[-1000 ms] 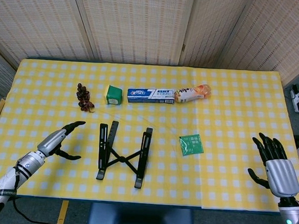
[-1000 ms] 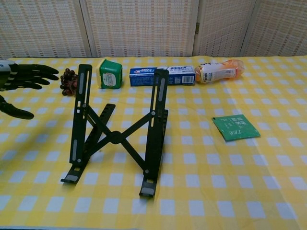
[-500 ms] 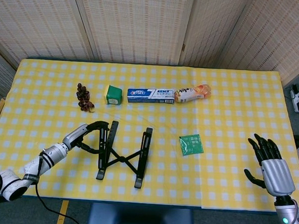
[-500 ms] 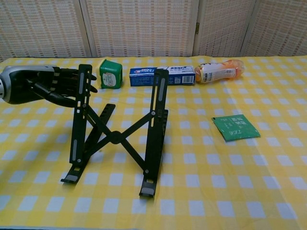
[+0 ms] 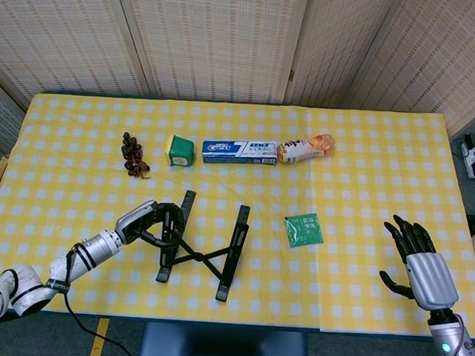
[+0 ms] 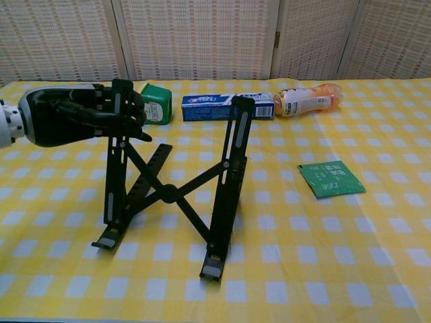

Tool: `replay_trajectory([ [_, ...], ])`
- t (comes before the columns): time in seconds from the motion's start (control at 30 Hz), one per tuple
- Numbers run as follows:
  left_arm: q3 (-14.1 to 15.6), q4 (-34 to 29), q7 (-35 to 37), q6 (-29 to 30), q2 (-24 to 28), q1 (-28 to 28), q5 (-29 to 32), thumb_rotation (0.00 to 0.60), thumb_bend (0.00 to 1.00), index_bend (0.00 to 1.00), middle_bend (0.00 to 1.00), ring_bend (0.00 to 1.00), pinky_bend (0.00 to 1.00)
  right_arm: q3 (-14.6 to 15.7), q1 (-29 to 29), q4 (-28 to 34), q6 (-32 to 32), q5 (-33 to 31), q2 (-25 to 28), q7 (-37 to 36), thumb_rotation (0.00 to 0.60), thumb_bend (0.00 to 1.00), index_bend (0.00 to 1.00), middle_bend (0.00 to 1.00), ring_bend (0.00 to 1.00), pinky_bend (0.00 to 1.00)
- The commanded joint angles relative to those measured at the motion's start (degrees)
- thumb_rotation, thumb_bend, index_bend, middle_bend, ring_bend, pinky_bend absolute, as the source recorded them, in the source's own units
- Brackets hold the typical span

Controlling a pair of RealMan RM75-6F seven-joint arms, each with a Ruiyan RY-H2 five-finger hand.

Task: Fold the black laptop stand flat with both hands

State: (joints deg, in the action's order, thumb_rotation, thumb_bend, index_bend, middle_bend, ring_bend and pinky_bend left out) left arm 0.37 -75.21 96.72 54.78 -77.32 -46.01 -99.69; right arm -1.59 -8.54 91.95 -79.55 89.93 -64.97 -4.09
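The black laptop stand (image 5: pixel 232 251) stands unfolded near the table's front edge, its two rails joined by a crossed brace (image 6: pixel 167 194). My left hand (image 5: pixel 141 222) grips the upper part of the stand's left rail, with the fingers wrapped around it (image 6: pixel 119 113). That rail stands steeply tilted in the chest view. Far off at the front right edge of the table, my right hand (image 5: pixel 416 266) is open with its fingers spread and holds nothing. The chest view does not show it.
Behind the stand lie dark grapes (image 5: pixel 132 155), a green box (image 5: pixel 180 150), a blue toothpaste box (image 5: pixel 240 151) and an orange bottle (image 5: pixel 305 148). A green tea packet (image 5: pixel 303 230) lies to the right of the stand. A yellow checked cloth (image 5: pixel 366 178) covers the table.
My left hand has reached right and closed around the stand's left rail. The stand has shifted a little to the right. My right hand has drifted slightly left and nearer.
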Motion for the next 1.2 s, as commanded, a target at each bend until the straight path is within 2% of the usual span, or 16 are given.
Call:
replay_trajectory([
  [0.03,2.5,1.1,1.6,4.5,0.6,0.3,-2.5,0.600,0.15,0.52,0.55,0.47,0.26,0.2,-0.7,0.1,0.9,0.5,-0.2,-1.2,0.600,0.32,0.00,0.00,0.00,0.00],
  [0.23,5.7,1.2,0.4,10.4,1.8,1.7,-5.0,0.600,0.15,0.56,0.55,0.48,0.26,1.2,-3.5,1.5,3.9,3.8,-0.5,-3.8,0.600,0.32,0.00,0.00,0.00,0.00],
  [0.37,7.6,0.8,0.1,14.2,2.8,2.8,-6.3,0.600,0.15,0.57,0.55,0.49,0.26,2.1,-6.3,3.5,6.8,6.7,-0.4,-8.2,0.600,0.32,0.00,0.00,0.01,0.00],
  [0.63,10.8,0.0,-2.4,19.0,3.9,4.2,-8.3,0.600,0.15,0.57,0.56,0.49,0.26,4.3,-14.5,5.8,13.7,13.2,-3.1,-24.4,0.600,0.32,0.00,0.00,0.02,0.00],
  [0.87,12.3,-1.6,-6.2,20.3,4.6,4.6,-8.7,0.600,0.15,0.58,0.56,0.49,0.26,5.1,-21.5,4.8,17.0,16.2,-8.9,-37.8,0.600,0.32,0.00,0.00,0.02,0.00],
  [1.2,13.1,-4.1,-10.9,20.3,5.2,4.5,-8.1,0.600,0.15,0.58,0.56,0.49,0.25,4.7,-26.6,0.8,18.0,14.5,-18.1,-48.2,0.600,0.32,0.00,0.00,0.02,0.00],
])
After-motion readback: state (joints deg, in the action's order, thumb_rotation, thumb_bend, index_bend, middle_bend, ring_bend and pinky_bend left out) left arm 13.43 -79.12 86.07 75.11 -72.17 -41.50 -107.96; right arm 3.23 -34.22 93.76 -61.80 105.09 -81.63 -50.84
